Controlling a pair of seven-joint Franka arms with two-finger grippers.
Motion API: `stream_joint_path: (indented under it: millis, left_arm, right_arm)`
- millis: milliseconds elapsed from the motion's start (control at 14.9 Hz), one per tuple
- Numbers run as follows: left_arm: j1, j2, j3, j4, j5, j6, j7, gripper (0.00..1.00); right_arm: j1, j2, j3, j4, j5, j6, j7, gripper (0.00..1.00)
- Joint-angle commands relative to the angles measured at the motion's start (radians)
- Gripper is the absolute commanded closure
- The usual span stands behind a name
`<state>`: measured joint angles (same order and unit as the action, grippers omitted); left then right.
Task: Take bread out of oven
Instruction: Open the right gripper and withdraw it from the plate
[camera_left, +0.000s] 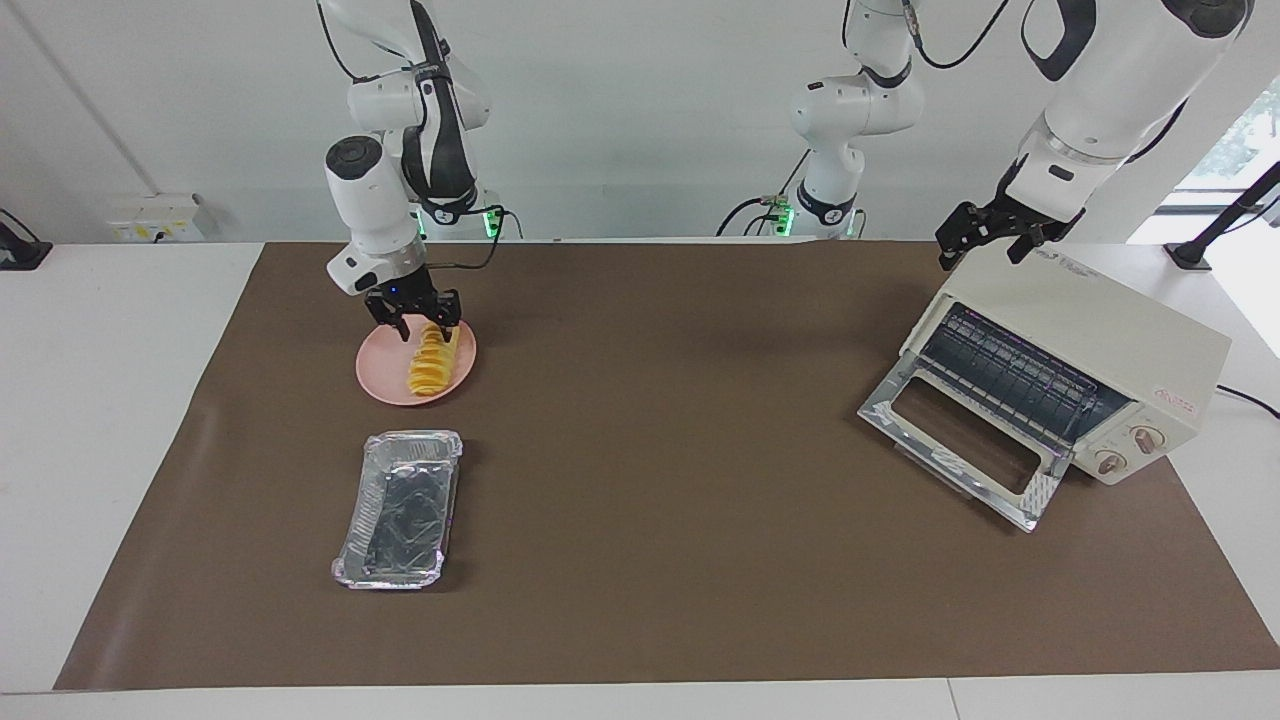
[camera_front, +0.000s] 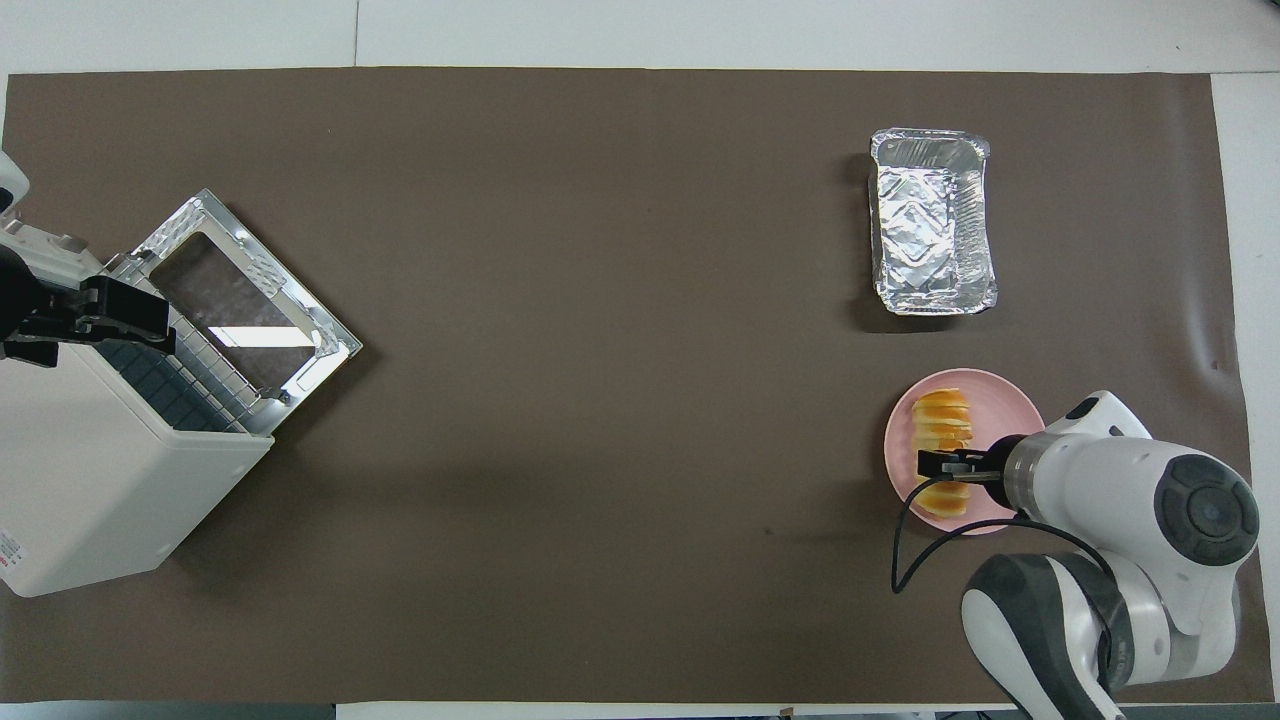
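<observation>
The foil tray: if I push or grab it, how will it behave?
The foil tray looks thin and crinkled, so its walls would probably dent under a pinch. It appears empty, so likely light and apt to slide on the brown mat when nudged. It sits flat and low, so tipping seems unlikely.

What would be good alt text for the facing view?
The bread lies on a pink plate, with the right pincer open just above it. The oven stands with its door down at the left arm's end, the left pincer over its top. A foil tray lies farther out.
</observation>
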<state>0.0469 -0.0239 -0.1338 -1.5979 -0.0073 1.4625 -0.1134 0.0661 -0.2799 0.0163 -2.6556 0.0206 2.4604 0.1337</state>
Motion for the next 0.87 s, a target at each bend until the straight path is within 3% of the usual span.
stream_joint_path:
  millis: [0, 403, 672, 806]
  left_arm:
    - [0.011, -0.033, -0.001, -0.033, -0.017, 0.001, 0.004, 0.0]
    - [0.011, -0.033, -0.001, -0.033, -0.017, -0.001, 0.004, 0.0]
    - [0.011, -0.033, -0.001, -0.033, -0.017, -0.001, 0.004, 0.0]
    - [0.011, -0.033, -0.001, -0.033, -0.017, -0.001, 0.004, 0.0]
  right_arm:
    - [-0.012, 0.021, 0.007, 0.089, 0.016, -0.07, -0.006, 0.0]
    - [-0.044, 0.074, 0.005, 0.483, 0.016, -0.47, -0.094, 0.0]
    - [-0.074, 0.084, 0.005, 0.655, 0.024, -0.612, -0.176, 0.0]
    - [-0.08, 0.119, 0.004, 0.776, 0.024, -0.751, -0.23, 0.0]
